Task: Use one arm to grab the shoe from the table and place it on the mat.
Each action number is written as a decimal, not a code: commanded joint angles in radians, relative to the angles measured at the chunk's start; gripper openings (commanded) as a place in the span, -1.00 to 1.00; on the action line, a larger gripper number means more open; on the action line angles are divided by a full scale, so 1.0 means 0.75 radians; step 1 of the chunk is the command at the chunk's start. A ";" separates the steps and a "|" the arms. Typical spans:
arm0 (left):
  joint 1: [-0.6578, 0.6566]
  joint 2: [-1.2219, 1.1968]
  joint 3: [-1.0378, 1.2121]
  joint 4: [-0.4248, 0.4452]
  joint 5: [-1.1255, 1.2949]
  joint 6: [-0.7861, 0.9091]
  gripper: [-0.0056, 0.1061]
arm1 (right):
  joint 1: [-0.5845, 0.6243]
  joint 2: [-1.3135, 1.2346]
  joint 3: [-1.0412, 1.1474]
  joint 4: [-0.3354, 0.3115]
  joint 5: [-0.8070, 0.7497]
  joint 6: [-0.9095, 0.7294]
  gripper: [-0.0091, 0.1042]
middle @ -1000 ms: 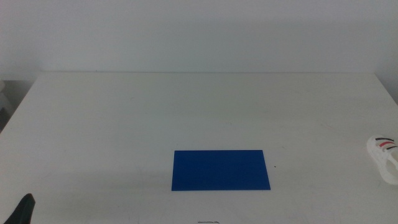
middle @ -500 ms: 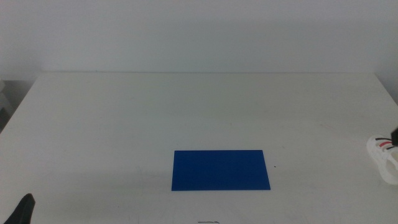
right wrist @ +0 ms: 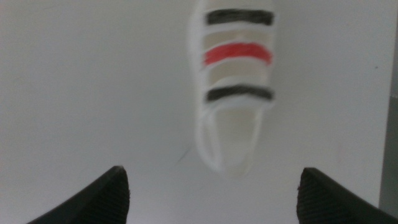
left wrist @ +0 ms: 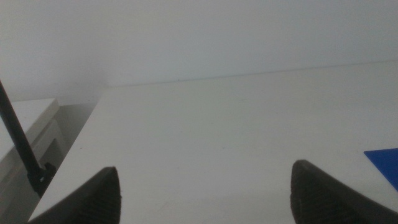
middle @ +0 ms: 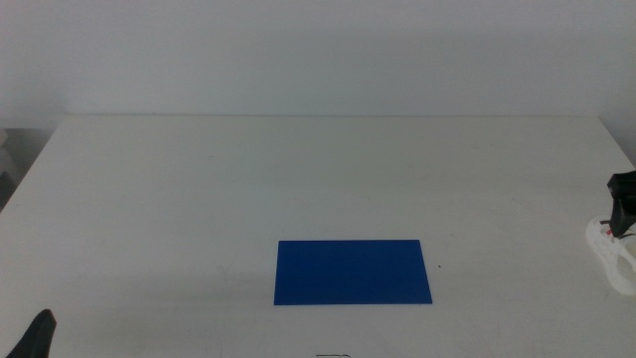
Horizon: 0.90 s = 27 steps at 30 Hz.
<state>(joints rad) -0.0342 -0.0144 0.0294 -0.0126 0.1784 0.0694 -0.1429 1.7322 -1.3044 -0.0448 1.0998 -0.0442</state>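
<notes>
The shoe point(middle: 608, 242), white with black and red straps, lies on the table point(middle: 298, 169) at its far right edge. In the right wrist view the shoe point(right wrist: 234, 87) lies lengthwise ahead of the two jaws. My right gripper point(middle: 623, 202) hangs just above the shoe's far end and covers part of it; the right gripper point(right wrist: 211, 177) is open and holds nothing. The dark-blue mat point(middle: 353, 271) lies flat near the table's front centre. My left gripper point(middle: 38, 338) waits at the bottom left corner, and the left gripper point(left wrist: 205, 180) is open and empty.
A corner of the mat point(left wrist: 387, 163) shows in the left wrist view. A thin dark rod point(left wrist: 22, 146) stands off the table's left side. The table's right edge runs close to the shoe.
My right gripper has come into the middle view from the right edge and now hangs over the shoe. The shoe, the mat and the left gripper have not moved.
</notes>
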 commanded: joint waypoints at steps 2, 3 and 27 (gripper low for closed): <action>-0.005 -0.025 -0.004 -0.011 -0.110 -0.020 0.78 | -0.064 0.025 -0.081 -0.027 -0.031 -0.020 0.55; -0.005 -0.025 -0.004 -0.011 -0.110 -0.020 0.78 | -0.079 0.047 -0.084 -0.027 -0.047 -0.020 0.54; -0.005 -0.025 -0.004 -0.011 -0.110 -0.020 0.78 | -0.091 0.252 -0.085 0.060 -0.298 -0.123 -0.29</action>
<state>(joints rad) -0.0342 -0.0144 0.0294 -0.0126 0.1784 0.0694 -0.2071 1.9676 -1.3399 -0.0072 0.8922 -0.1241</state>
